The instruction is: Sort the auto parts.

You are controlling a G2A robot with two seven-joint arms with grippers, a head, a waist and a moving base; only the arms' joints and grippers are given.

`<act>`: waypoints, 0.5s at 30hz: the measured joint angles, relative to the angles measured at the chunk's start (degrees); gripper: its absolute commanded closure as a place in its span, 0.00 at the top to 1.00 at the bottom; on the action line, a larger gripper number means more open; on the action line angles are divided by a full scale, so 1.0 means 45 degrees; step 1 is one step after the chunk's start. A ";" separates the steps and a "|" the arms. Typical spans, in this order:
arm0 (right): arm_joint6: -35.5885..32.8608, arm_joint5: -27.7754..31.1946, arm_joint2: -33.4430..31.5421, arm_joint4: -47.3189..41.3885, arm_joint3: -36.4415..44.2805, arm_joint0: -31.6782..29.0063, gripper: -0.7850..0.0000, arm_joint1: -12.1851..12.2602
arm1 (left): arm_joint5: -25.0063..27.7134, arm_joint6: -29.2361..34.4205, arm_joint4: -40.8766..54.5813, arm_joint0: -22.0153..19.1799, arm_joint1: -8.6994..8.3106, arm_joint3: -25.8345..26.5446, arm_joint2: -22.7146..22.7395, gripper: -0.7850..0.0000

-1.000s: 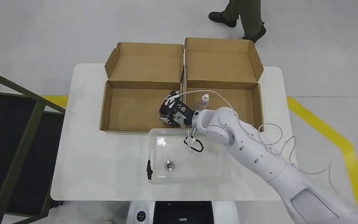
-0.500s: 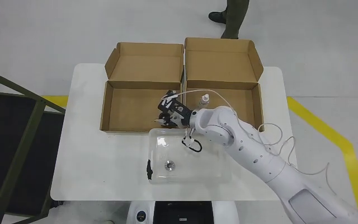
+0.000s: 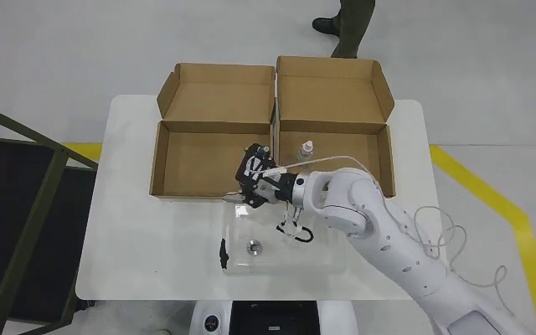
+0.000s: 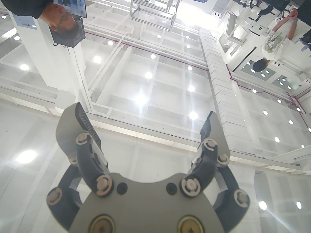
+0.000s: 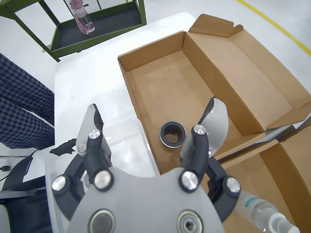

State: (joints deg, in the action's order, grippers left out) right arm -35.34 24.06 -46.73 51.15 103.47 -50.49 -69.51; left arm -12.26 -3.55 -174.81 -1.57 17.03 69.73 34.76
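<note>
A black ring-shaped bearing [image 5: 172, 134] lies on the floor of the left cardboard box [image 3: 197, 161], close to its near wall. My right gripper [image 5: 154, 107] hangs open just above and behind the bearing, over the box's near wall and the clear tray [image 3: 331, 251]; in the top view the right gripper [image 3: 244, 182] covers that spot. Inside the tray lie a black clip [image 3: 223, 252] and a round metal part [image 3: 254, 247]. My left gripper [image 4: 144, 112] is open, holds nothing and points up at the ceiling.
The right cardboard box [image 3: 356, 155] holds a small clear bottle [image 3: 306, 151], and both boxes have their lids folded back. A green metal cart [image 3: 33, 209] stands off the table's left side. White table surface runs left of the boxes and tray.
My right gripper opened and let go of the bearing in the left box, then drew back toward the clear tray.
</note>
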 measured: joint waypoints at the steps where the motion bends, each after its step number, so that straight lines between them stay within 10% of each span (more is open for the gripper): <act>1: -0.0012 0.0191 -0.0094 0.0102 0.0207 -0.0154 0.91 0.0048 | 0.0000 0.0000 0.0000 0.0000 0.0000 0.0000 0.0000 1.00; 15: -0.0646 0.1930 -0.0331 0.1778 0.1779 -0.2185 0.89 0.0517 | 0.0000 0.0000 0.0000 0.0000 0.0000 0.0000 0.0000 1.00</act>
State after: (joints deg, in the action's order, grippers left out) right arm -38.25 32.75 -48.21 59.15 111.47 -60.32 -67.18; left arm -12.26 -3.55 -174.81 -1.57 17.03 69.73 34.76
